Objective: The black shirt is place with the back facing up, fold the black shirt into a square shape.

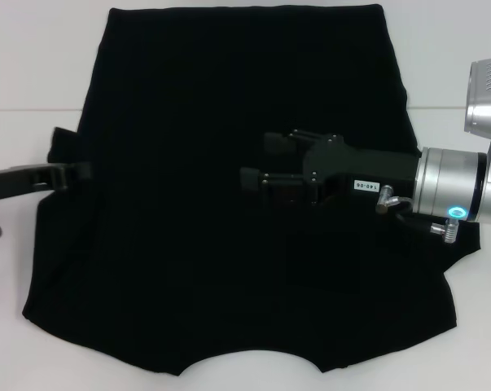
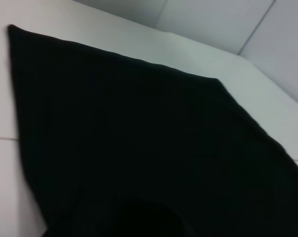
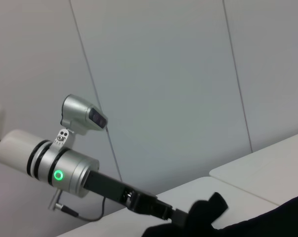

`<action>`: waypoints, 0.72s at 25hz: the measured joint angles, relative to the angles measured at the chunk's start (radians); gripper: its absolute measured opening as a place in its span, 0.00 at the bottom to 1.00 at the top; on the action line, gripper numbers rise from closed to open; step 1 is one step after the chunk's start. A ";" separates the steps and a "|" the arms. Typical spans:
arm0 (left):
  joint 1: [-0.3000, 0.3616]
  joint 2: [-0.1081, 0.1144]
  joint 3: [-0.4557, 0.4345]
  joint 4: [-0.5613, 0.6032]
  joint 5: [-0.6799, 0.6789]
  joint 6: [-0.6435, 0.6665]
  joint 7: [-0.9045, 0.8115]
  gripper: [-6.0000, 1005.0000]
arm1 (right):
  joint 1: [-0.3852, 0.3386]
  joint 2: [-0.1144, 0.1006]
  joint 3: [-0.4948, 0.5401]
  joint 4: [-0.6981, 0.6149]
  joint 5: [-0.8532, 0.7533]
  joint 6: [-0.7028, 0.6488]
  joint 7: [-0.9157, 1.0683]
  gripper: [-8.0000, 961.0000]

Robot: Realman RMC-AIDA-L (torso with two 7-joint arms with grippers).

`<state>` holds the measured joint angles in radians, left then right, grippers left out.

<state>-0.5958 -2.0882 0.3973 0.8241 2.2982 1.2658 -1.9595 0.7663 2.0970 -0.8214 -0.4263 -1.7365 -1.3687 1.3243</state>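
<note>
White bench (image 1: 17, 65) | black shirt (image 1: 188, 163) spread, judged limp, best pinched at edges | left pincer (image 1: 81, 172) clamped on sleeve | right pincer (image 1: 257, 161) released above

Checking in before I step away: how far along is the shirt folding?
Early. The black shirt still lies mostly spread out. In hand: the left hand is at its left edge, where fabric looks lifted; the right hand hovers over its middle, fingers apart. Folding into a square remains.

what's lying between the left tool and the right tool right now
Only the large plain black fabric shirt, seen in the head view: the left tool sits at its left edge and the right tool hovers over its middle. Nothing else lies there.
</note>
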 joint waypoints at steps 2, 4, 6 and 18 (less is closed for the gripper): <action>-0.008 -0.005 0.001 -0.034 -0.007 -0.001 0.028 0.04 | 0.000 0.000 0.000 0.000 0.000 0.000 -0.001 0.94; -0.012 -0.008 0.001 -0.050 -0.009 -0.003 0.046 0.04 | 0.000 0.000 -0.001 0.000 0.000 0.000 -0.002 0.93; -0.017 -0.013 0.002 -0.066 -0.014 -0.006 0.071 0.04 | 0.001 0.000 -0.002 0.000 0.000 0.000 -0.003 0.93; -0.026 -0.047 0.032 -0.078 -0.040 0.022 0.102 0.07 | 0.002 -0.003 0.003 -0.006 0.002 0.001 -0.003 0.93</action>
<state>-0.6217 -2.1351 0.4295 0.7457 2.2579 1.2875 -1.8571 0.7681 2.0938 -0.8188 -0.4327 -1.7343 -1.3677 1.3217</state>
